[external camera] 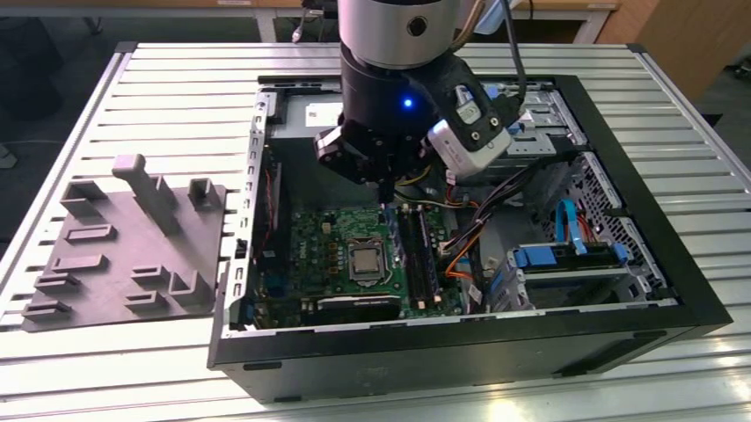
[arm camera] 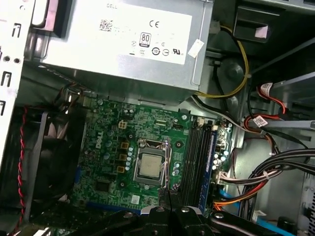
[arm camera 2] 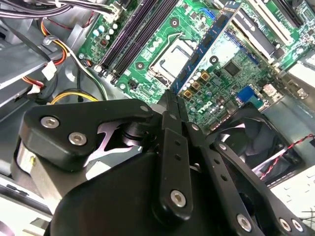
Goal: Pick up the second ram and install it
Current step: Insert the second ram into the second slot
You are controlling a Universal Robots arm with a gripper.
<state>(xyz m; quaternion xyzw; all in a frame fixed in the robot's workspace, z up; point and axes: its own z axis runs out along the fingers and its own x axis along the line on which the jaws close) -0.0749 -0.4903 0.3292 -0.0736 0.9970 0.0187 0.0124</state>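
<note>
Second ram, a thin dark blue-green memory stick (arm camera: 208, 162), is held in the gripper, above the board near the long black slots (arm camera: 193, 162) just beside the square silver processor socket (arm camera: 150, 166). The black jaws are closed on the stick, poised to the side of that socket, by the slots. Seating it well likely needs a straight, even downward press.

Cam setup — one exterior, two wrist cams

The exterior view is taken from high up at a slant, mid range, so the table (external camera: 176, 88), the open PC case (external camera: 692, 299) and the arm (external camera: 393, 53) are taken in. Both wrist views are shot close in, past the gripper (arm camera 2: 172, 101) (arm camera: 169, 196), down into the case. The motherboard (external camera: 340, 255) (arm camera 2: 231, 54) (arm camera: 113, 147) w/ its CPU socket (external camera: 368, 261) (arm camera 2: 173, 56) (arm camera: 150, 167) is shared by all three — the fan (arm camera 2: 256, 137) (arm camera: 54, 157) by both wrist views.
</note>
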